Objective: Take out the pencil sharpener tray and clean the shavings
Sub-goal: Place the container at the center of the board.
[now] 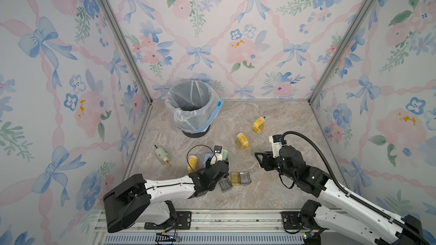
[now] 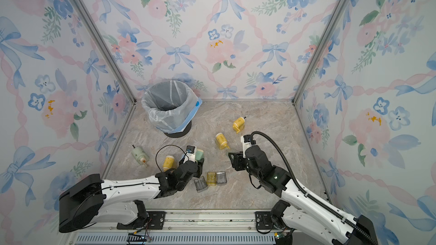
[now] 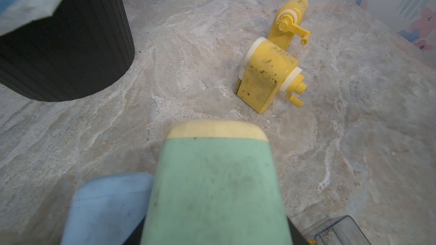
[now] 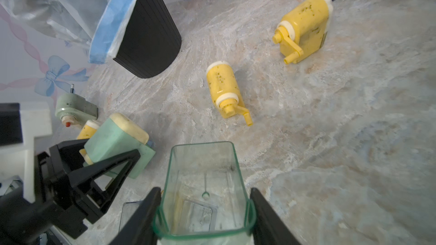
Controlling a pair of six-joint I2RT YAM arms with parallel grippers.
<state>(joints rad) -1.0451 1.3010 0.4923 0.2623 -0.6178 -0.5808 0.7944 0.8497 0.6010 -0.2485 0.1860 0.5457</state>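
Right gripper (image 4: 205, 192) clamps clear tray (image 4: 203, 161) | left gripper (image 4: 113, 146) clamps green sharpener (image 3: 212, 185) | three yellow sharpeners (image 1: 258, 123) (image 1: 243, 141) (image 1: 192, 162) | three loose trays (image 1: 225, 183) (image 1: 235, 179) (image 1: 245, 177)

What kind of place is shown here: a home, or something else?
Probably a robot test booth, not a home: floral wallpaper panels enclose a marble-look tabletop, and the left arm and right arm mount on a metal rail.

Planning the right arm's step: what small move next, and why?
Probably lower the clear tray toward the loose trays on the table: the right gripper is shut on it, it is out of the green sharpener held by the left gripper, and not yet down beside them.
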